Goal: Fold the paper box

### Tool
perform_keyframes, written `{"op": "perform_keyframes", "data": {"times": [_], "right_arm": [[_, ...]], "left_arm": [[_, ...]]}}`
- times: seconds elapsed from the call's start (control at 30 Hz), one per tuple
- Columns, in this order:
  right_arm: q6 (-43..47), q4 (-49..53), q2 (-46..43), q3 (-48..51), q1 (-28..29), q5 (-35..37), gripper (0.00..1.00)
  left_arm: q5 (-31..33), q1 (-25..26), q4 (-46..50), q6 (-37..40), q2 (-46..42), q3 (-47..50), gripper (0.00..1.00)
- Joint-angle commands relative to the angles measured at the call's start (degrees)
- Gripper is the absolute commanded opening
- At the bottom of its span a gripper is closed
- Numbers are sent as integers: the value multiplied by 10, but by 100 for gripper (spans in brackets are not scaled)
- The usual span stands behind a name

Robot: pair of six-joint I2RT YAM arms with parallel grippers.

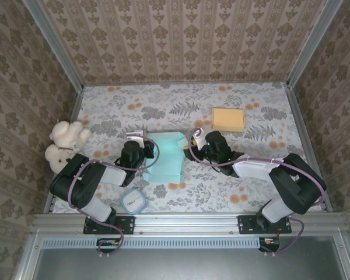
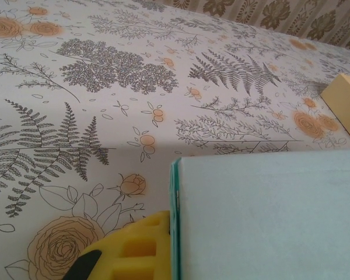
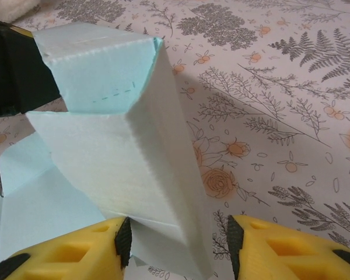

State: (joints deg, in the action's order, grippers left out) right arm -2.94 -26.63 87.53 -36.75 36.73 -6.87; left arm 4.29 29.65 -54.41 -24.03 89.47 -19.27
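We see the left pincer (image 1: 143, 153) clamped on the left wall of the paper box (image 1: 167, 156). In its wrist view one yellow finger (image 2: 128, 252) lies against the edge of the pale blue panel, which runs off to that finger's right. The second finger is hidden behind the panel.

The right pincer (image 3: 178, 242) stands apart, its two yellow fingers straddling the lower corner of a raised, creased wall of the box. That wall passes just beside the left finger (image 3: 76, 251), and bare floral table (image 3: 280, 116) shows between it and the right one. Ahead of this pincer and to its left, the wall folds into a slanted flap where the black body of the left pincer meets it.

From above, the box lies between the two pincers. Beyond the right pincer, well apart, lies a yellow block (image 1: 228, 119). Outside the left pincer sits a plush bear (image 1: 65, 143), and behind it, toward the bases, is a small blue-rimmed object (image 1: 133, 201).
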Motion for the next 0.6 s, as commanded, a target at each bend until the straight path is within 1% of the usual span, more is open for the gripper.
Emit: {"op": "perform_keyframes", "data": {"times": [0.0,0.07,0.23,0.3,0.37,0.47,0.57], "right_arm": [[6,-13,18,-25,8,-22,46],[5,-14,27,-31,12,-21,46],[4,-18,49,-46,20,5,40],[6,-18,54,-51,25,24,38],[9,-16,62,-57,32,52,35],[14,-13,74,-66,44,107,34],[9,-20,84,-70,47,130,33]], "left_arm": [[-11,8,-26,-12,10,-9,0],[-13,9,-28,-12,11,-10,0],[-12,17,-28,-8,12,-12,0],[-11,19,-29,-7,12,-12,0],[-11,22,-29,-5,12,-12,0],[-9,24,-29,-3,12,-12,0],[-8,26,-29,-3,13,-14,0]]}}
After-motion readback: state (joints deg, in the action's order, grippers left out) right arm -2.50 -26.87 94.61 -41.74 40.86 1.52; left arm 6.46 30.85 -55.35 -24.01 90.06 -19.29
